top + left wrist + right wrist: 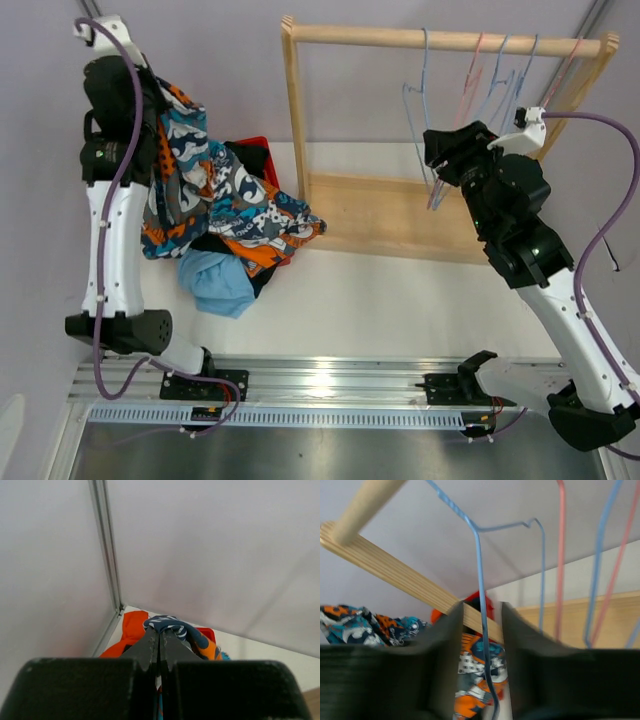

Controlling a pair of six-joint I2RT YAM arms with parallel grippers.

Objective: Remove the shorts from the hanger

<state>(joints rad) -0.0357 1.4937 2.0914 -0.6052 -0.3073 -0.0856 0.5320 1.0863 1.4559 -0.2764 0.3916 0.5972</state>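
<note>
White table [420, 300] bears the shorts pile [215, 280]; left tool [159, 632] clamps patterned shorts [190, 170], right tool [482, 612] gapes around blue hanger [479, 575].

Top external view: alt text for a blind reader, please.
The left end effector holds patterned shorts above a pile of shorts. The right end effector, open, straddles a blue hanger on the wooden rack; all hangers are bare.

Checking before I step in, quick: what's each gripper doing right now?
Left gripper: closed on the patterned shorts.
Right gripper: open, straddling a blue hanger, not clamping it.
</note>
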